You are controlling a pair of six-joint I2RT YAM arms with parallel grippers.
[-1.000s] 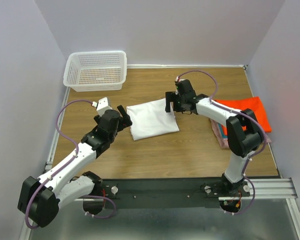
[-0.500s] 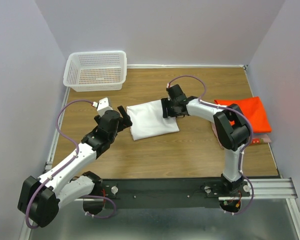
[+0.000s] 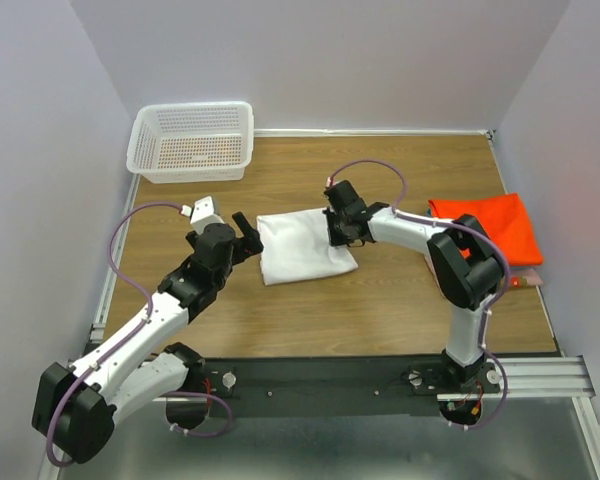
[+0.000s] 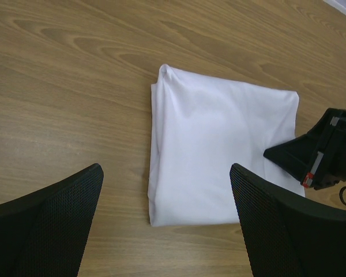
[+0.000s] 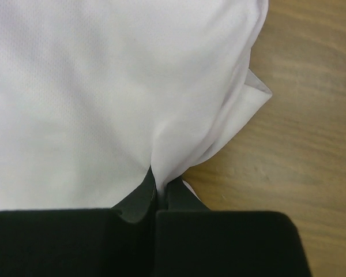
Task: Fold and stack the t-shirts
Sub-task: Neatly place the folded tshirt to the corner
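Note:
A folded white t-shirt (image 3: pixel 298 247) lies flat in the middle of the table, also showing in the left wrist view (image 4: pixel 219 150) and filling much of the right wrist view (image 5: pixel 104 86). My right gripper (image 3: pixel 338 232) is shut on the white t-shirt's right edge, a pinch of cloth rising between its fingers (image 5: pixel 139 196). My left gripper (image 3: pixel 242 238) hovers open just left of the shirt, its black mesh pads (image 4: pixel 52 213) wide apart with nothing between them. A folded orange-red t-shirt (image 3: pixel 490 225) tops a stack at the right edge.
A white mesh basket (image 3: pixel 192 140) stands at the back left corner. A pink layer (image 3: pixel 532 281) peeks from under the orange-red shirt. Purple walls close in on both sides of the wooden table (image 3: pixel 380 310).
My right gripper has moved left from beside the shirt onto its right edge and closed on the cloth. The left arm has barely shifted.

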